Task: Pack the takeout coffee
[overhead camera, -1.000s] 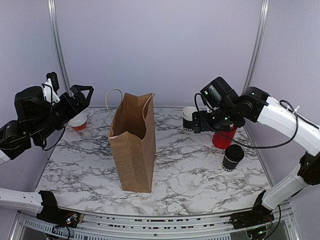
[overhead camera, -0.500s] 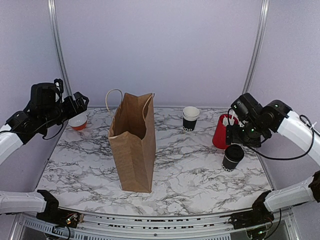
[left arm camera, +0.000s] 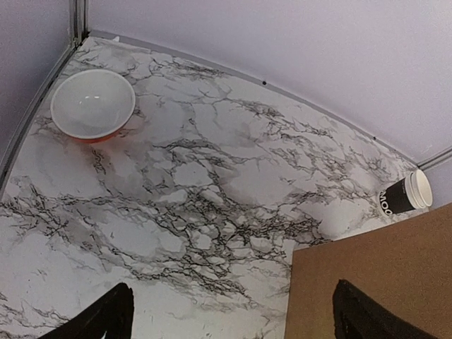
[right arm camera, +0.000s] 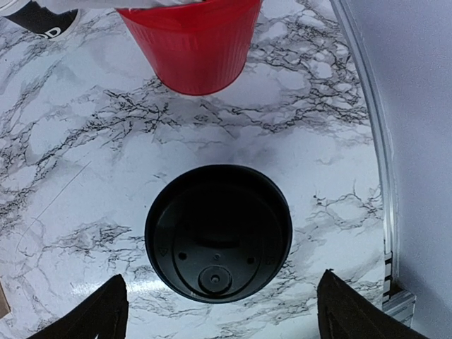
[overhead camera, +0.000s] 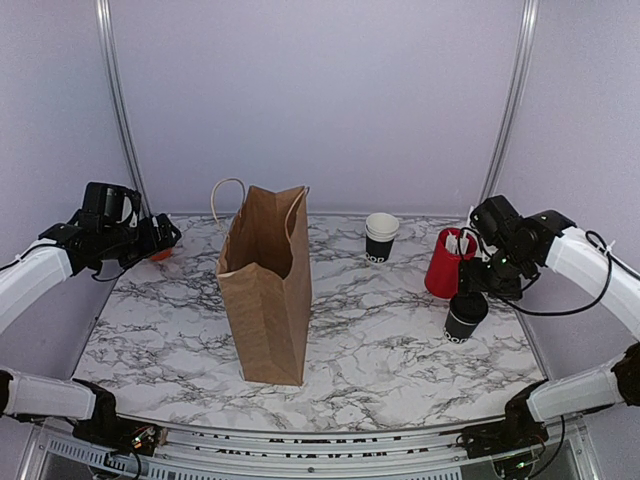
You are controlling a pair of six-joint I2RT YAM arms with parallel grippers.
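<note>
My right gripper (right arm camera: pixel 219 314) hung, jaws apart, over the takeout coffee (right arm camera: pixel 218 233) near the right edge of the counter (right arm camera: pixel 339 162). Next, I judged: descend and clamp it.

The left arm (overhead camera: pixel 35 275) rises from its base at the near left corner, folds at the elbow and carries its white forearm toward the far left side, ending in a black wrist. The left gripper (overhead camera: pixel 165 237) points toward the arm's right and slightly downward. In the left wrist view its fingers (left arm camera: pixel 106 318) show only as dark tips at the lower corners, spread wide apart. The right arm (overhead camera: pixel 595 270) arcs up from the near right corner and bends inward. The right gripper (overhead camera: pixel 478 280) is pitched steeply downward. In the right wrist view its fingers (right arm camera: pixel 99 314) likewise stand far apart, closed on nothing.
</note>
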